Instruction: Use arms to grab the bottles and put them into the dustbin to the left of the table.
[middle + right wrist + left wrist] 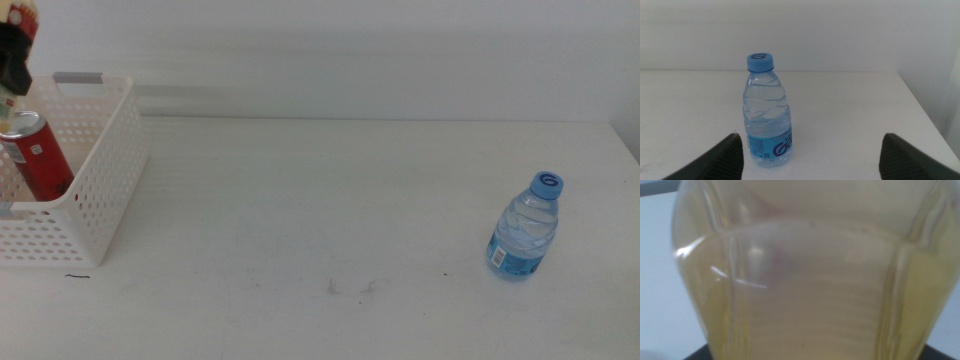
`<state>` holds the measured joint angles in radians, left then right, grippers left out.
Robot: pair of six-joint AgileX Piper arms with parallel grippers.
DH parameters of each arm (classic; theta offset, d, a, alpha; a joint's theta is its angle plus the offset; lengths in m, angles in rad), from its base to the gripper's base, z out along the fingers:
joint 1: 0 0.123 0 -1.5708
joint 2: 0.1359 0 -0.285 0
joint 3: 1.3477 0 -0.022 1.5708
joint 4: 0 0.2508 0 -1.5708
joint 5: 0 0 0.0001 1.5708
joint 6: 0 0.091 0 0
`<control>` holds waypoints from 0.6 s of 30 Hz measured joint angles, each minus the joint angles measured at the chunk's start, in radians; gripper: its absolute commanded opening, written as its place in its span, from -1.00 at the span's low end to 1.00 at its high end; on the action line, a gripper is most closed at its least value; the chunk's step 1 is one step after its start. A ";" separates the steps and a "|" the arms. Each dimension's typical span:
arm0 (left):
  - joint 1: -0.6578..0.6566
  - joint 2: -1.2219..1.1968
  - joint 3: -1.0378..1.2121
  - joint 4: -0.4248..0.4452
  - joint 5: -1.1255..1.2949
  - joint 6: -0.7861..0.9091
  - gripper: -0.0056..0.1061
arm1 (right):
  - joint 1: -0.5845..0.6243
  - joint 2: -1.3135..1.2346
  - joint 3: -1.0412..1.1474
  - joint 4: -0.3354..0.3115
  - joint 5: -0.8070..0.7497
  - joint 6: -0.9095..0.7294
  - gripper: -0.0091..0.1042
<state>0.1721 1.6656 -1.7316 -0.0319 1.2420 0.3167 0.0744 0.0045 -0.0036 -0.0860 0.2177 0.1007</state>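
Yellow-liquid bottle (805, 280) filling whole left wrist view, so left gripper (14, 55) looking clamped on it, hanging over dustbin (105, 190) at table's (320, 200) left edge. Drop going straight down from there, I reckon. Red can (35, 155) already sitting inside bin, tilted.

Water bottle (767, 112) standing upright, long axis vertical, on right side of table, dead ahead of right gripper (810, 155), jaws spread wide. Right arm way nearer.

Count: one yellow bottle, one water bottle, one can, one bin.
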 measured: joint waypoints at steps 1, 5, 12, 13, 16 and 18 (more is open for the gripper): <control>0.016 0.027 -0.014 -0.010 0.000 0.011 -0.62 | 0.000 0.000 0.000 0.000 0.000 0.000 0.76; 0.042 0.150 -0.028 -0.046 0.004 0.051 -0.44 | 0.000 0.000 0.000 0.000 0.000 0.000 0.76; 0.044 0.291 -0.028 -0.113 0.008 0.111 0.63 | 0.000 0.000 0.000 0.000 0.000 0.000 0.76; 0.044 0.298 -0.028 -0.114 0.005 0.114 0.78 | 0.000 0.000 0.000 0.000 0.000 0.000 0.76; 0.044 0.301 -0.034 -0.117 -0.004 0.124 0.78 | 0.000 0.000 0.000 0.000 0.000 0.000 0.76; 0.044 0.301 -0.036 -0.121 -0.007 0.125 0.78 | 0.000 0.000 0.000 0.000 0.000 0.000 0.76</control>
<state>0.2156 1.9666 -1.7675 -0.1528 1.2355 0.4415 0.0744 0.0045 -0.0036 -0.0860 0.2177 0.1007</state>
